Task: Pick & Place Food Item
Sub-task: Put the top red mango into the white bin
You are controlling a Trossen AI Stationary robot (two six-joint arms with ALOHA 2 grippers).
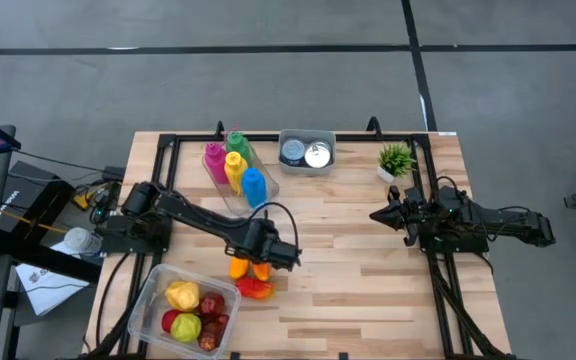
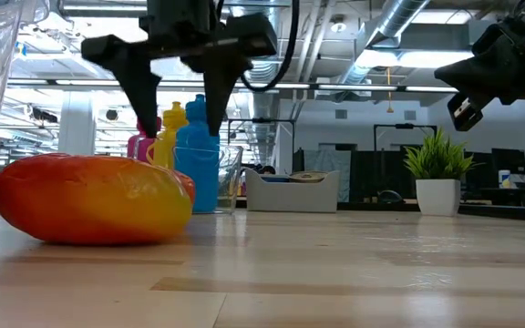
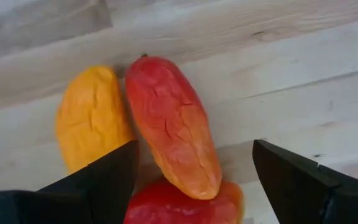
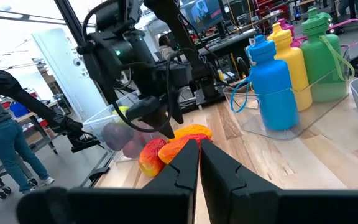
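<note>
Left tool (image 1: 255,262) spread, pointing down above mangoes (image 3: 166,124)

Under my left gripper (image 1: 264,268) runs a pale wooden table (image 1: 368,290) of long planks, edged by a black frame (image 1: 168,141). Beyond the table on every side lies a grey concrete floor (image 1: 268,80) crossed by dark lines. Level with my left gripper and far behind it, the room opens into a workshop: silver ducts (image 2: 408,27) and pipes run along the ceiling, with bright strip lights (image 2: 381,59) among them. Ahead of my right gripper (image 4: 199,149), a person in a grey top and jeans (image 4: 2,134) stands beside dark workbenches, and a monitor (image 4: 205,12) glows overhead.
</note>
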